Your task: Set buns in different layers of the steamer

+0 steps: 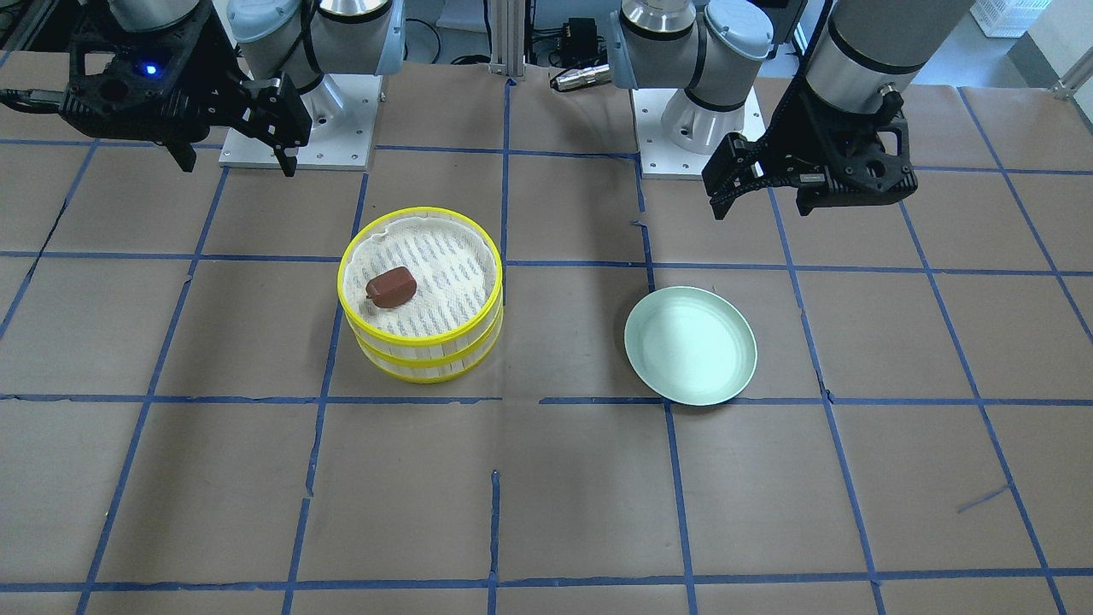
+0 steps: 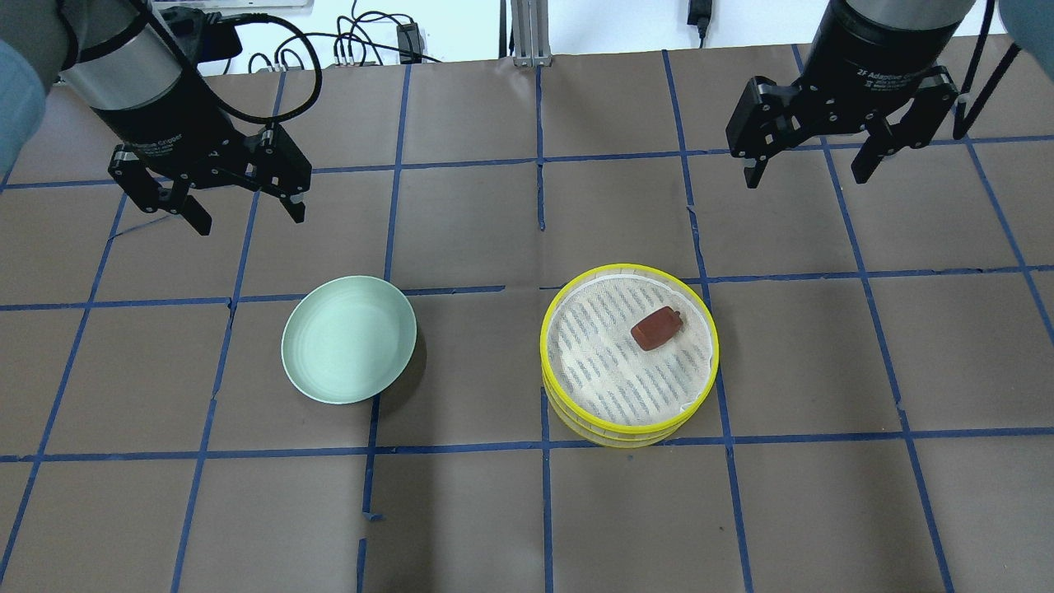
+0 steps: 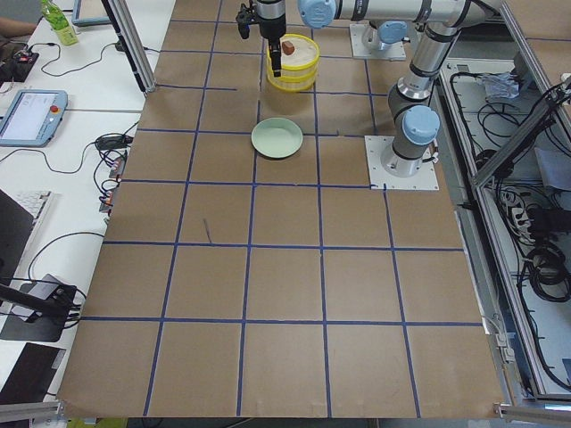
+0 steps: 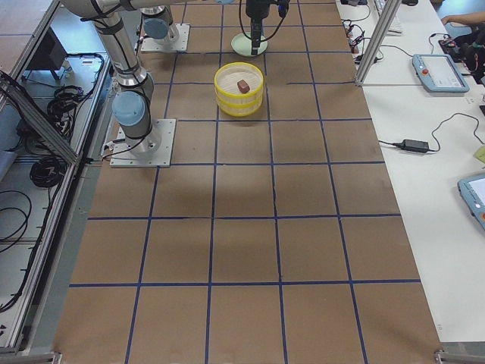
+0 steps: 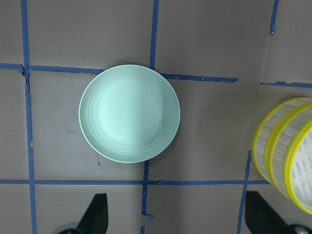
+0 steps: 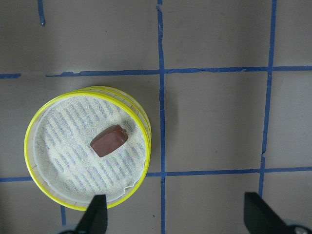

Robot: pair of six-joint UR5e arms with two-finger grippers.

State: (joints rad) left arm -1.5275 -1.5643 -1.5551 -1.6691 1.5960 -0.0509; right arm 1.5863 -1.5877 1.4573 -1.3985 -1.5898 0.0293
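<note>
reddish-brown bun (image 2: 656,328) (blocky, glossy)

Glossy plate (image 2: 349,339), cloth-lined steamer (image 2: 601,371)

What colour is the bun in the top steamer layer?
Dark reddish-brown bun; clearest in the right wrist view.

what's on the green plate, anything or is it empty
Empty. The green plate shows only bare glaze in the overhead and left wrist views; the reddish-brown bun lies in the steamer.
</note>
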